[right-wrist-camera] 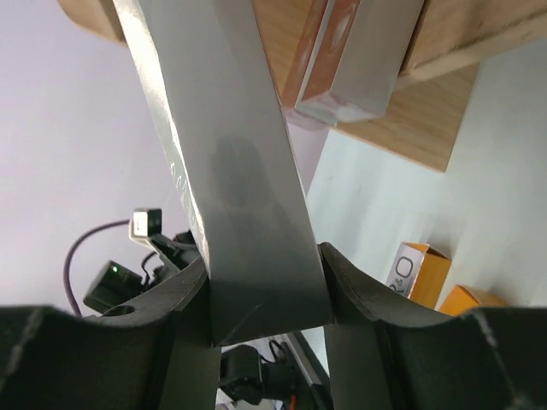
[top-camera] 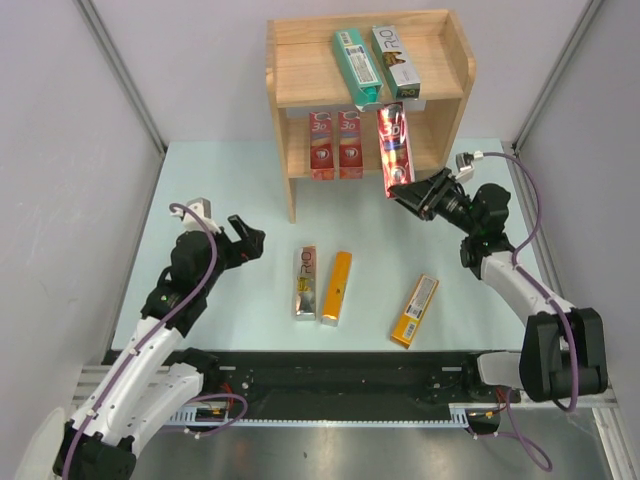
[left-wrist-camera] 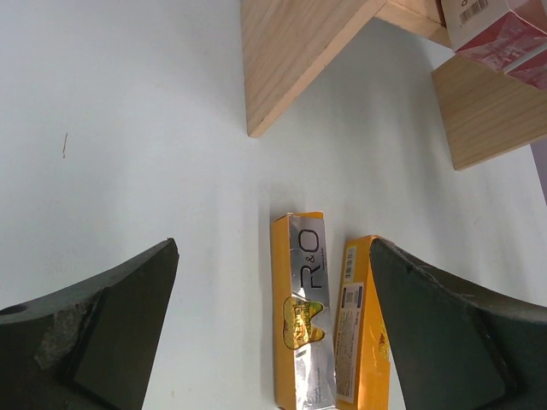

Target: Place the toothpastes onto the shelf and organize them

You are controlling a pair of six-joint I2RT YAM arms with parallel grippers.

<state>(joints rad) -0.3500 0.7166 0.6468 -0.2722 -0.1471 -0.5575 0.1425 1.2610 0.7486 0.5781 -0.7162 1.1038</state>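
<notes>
The wooden shelf (top-camera: pixel 285 150) stands at the back. Its top tier holds a teal carton (top-camera: pixel 356 66) and a silver R.O carton (top-camera: pixel 396 60). Its lower tier holds two red cartons (top-camera: pixel 336 144). My right gripper (top-camera: pixel 407 190) is shut on a third red carton (top-camera: pixel 394 148) and holds its far end inside the lower tier, right of the other two; its grey side fills the right wrist view (right-wrist-camera: pixel 231 154). A silver R.O carton (top-camera: pixel 305 282), an orange carton (top-camera: pixel 336 287) and another orange carton (top-camera: pixel 415 310) lie on the table. My left gripper (top-camera: pixel 252 240) is open and empty, left of the silver carton (left-wrist-camera: pixel 306 316).
The shelf's left side panel (left-wrist-camera: pixel 295 51) stands just beyond my left gripper. Grey walls enclose the pale table (top-camera: pixel 220 190) on both sides. The black rail (top-camera: pixel 330 370) with the arm bases runs along the near edge.
</notes>
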